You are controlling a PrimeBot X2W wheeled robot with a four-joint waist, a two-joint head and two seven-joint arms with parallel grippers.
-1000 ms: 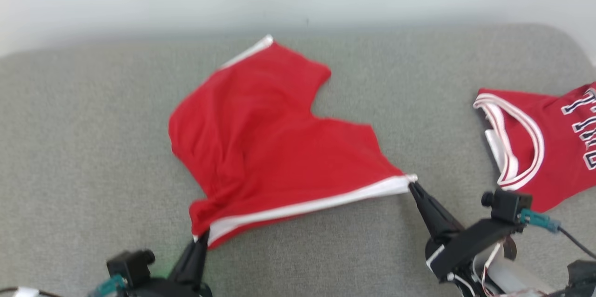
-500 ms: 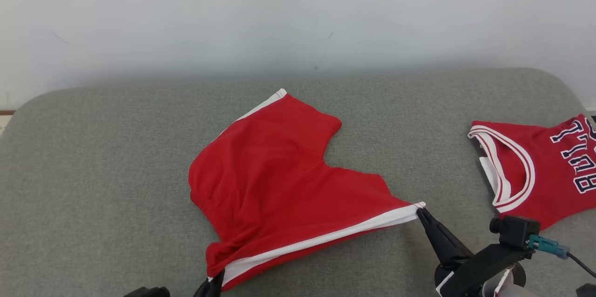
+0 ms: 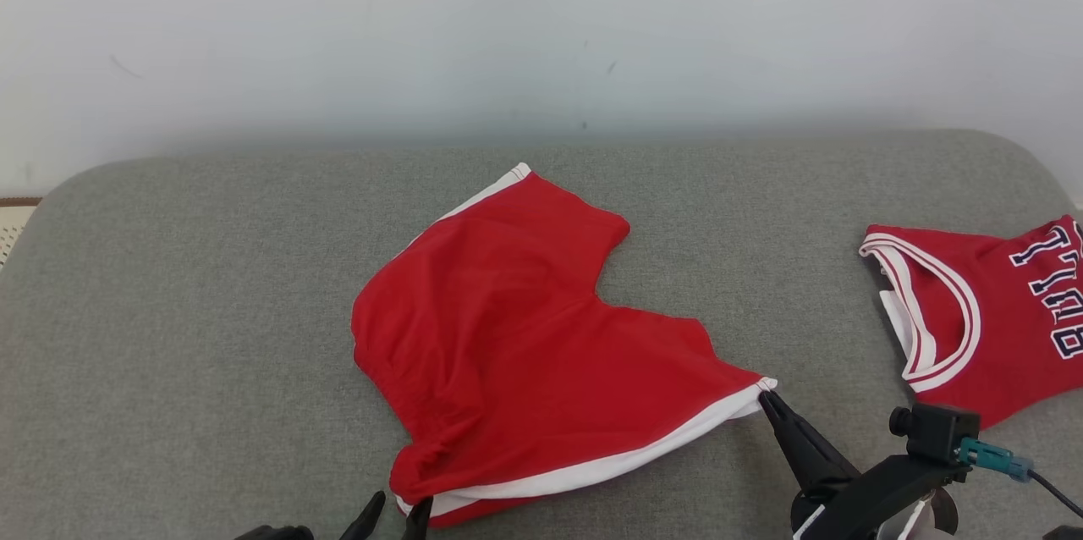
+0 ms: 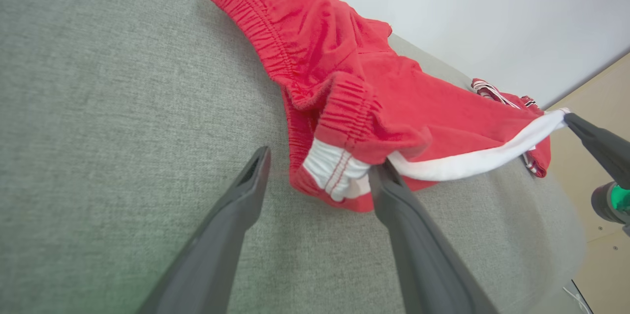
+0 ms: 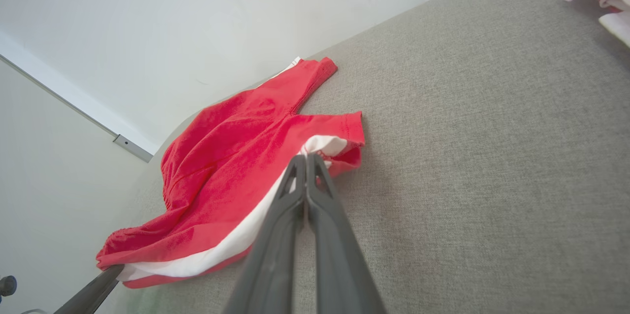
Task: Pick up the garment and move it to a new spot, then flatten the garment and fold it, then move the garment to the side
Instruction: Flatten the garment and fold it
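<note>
The garment is a pair of red shorts (image 3: 525, 337) with a white side stripe, lying partly spread on the grey cushion (image 3: 211, 311). My right gripper (image 3: 766, 392) is shut on the hem corner at the end of the white stripe, as the right wrist view shows (image 5: 306, 159). My left gripper (image 3: 395, 508) is open at the bottom edge, its fingers straddling the bunched waistband corner (image 4: 339, 171). In the left wrist view the left gripper (image 4: 322, 164) holds nothing, and that corner rests on the cushion.
A red jersey (image 3: 998, 328) with white trim and dark lettering lies at the cushion's right end, apart from the shorts. A pale wall (image 3: 541, 24) rises behind the cushion. Bare grey cushion stretches to the left of the shorts.
My left gripper has opened and let go of the waistband corner, which has sunk onto the cushion. The right gripper keeps its hold. The head camera has tilted up.
</note>
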